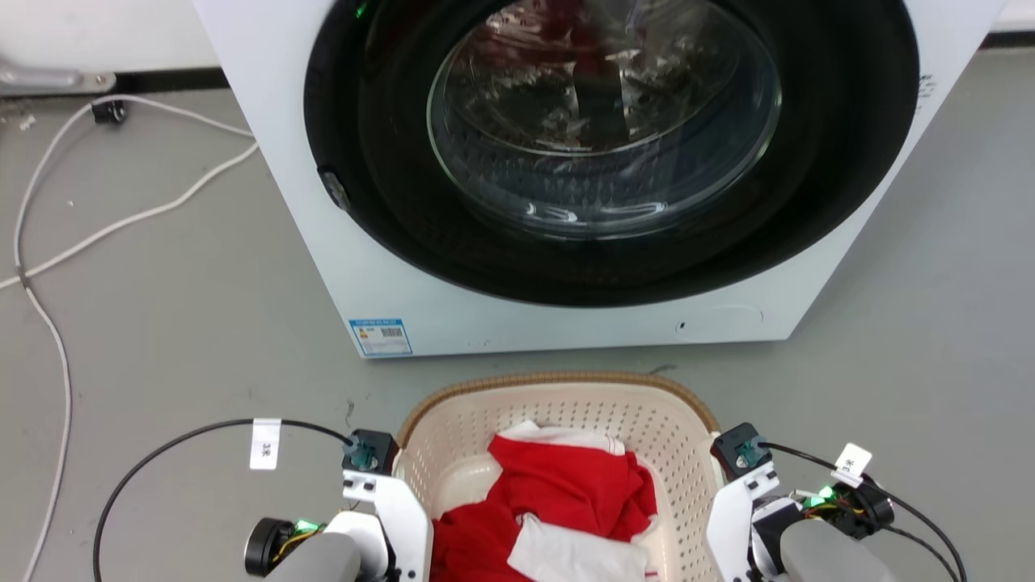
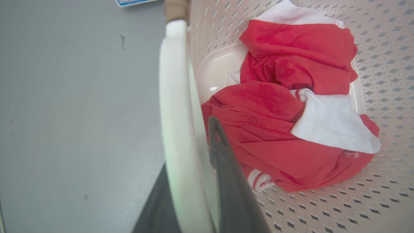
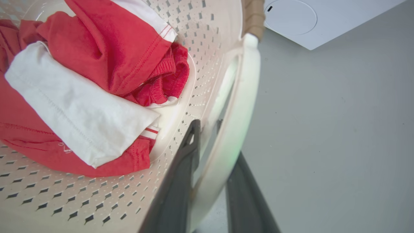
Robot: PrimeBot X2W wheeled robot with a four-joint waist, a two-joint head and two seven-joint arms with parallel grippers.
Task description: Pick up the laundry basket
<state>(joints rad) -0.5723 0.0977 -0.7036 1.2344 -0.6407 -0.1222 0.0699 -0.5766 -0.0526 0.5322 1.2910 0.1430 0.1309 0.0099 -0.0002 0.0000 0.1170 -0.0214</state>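
Where the laundry basket (image 1: 558, 378) is being lifted just before the washing machine (image 1: 404, 267), clothes (image 1: 566, 485) inside, left gripper (image 2: 189, 145) and right gripper (image 3: 217, 139) each pinch narrow, seemingly tight, astride a white handle (image 2: 174, 81); risk: uneven lifting could tilt it, smooth handles slipping.

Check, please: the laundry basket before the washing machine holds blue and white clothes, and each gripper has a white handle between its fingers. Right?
One error: the clothes are red and white, not blue, as the head view shows. The laundry basket is indeed before the washing machine, and the left gripper and right gripper each straddle a white handle.
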